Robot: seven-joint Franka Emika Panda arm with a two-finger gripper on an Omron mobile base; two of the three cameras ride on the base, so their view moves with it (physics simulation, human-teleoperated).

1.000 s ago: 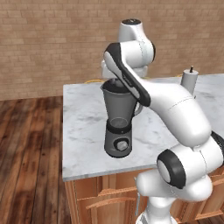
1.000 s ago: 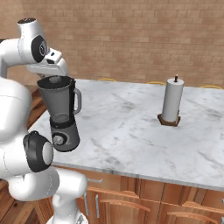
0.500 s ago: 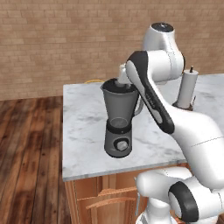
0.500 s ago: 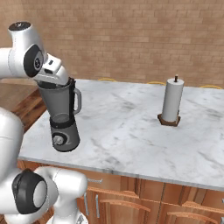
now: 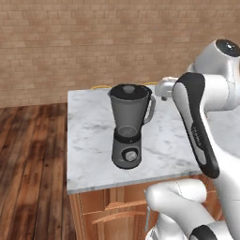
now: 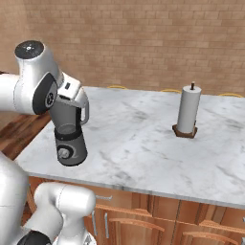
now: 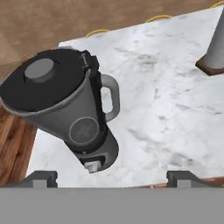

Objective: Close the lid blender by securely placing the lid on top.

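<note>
Hand view: the lid sits on the upright blender, below and left of the gripper, its fingers wide apart and empty.

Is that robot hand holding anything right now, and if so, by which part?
Nothing is held. The end effector is open and empty, away from the blender. The lid already sits on the jar's rim.
</note>
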